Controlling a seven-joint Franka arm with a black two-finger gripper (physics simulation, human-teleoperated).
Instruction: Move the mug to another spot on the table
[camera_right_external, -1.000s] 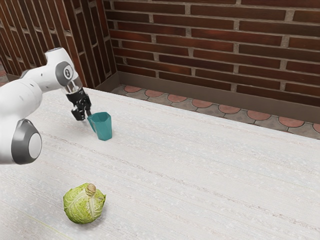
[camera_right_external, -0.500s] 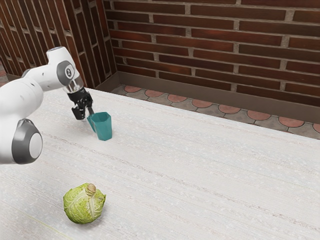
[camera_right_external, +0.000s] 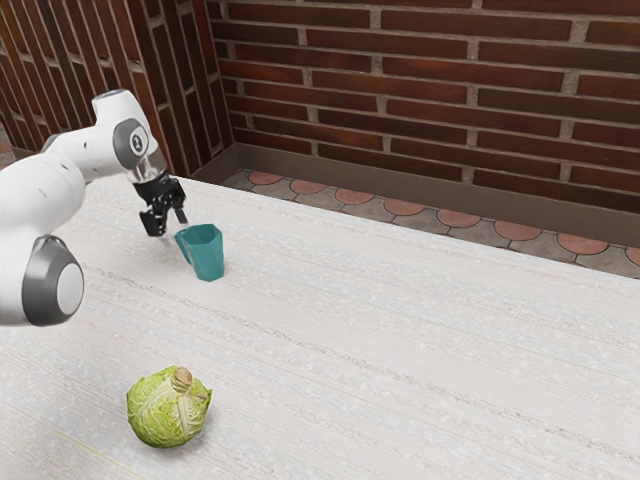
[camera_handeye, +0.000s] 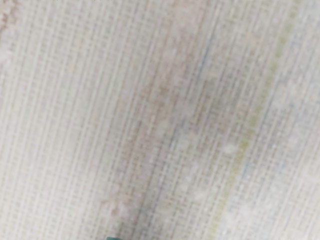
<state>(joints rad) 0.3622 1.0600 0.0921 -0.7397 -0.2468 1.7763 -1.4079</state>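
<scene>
Gripper (camera_right_external: 166, 223) open, gripping nothing, just beside mug (camera_right_external: 203, 251) nr table's (camera_right_external: 400, 320) back corner; cabbage (camera_right_external: 168, 406) well apart by front edge.

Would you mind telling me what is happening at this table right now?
A robot arm is working on a teal mug, which stands upright on the table. The arm's jaws hang open just above the mug, on the side toward the exterior view's left, and they hold nothing. A cabbage lies well apart from the mug, nearer the camera.
</scene>
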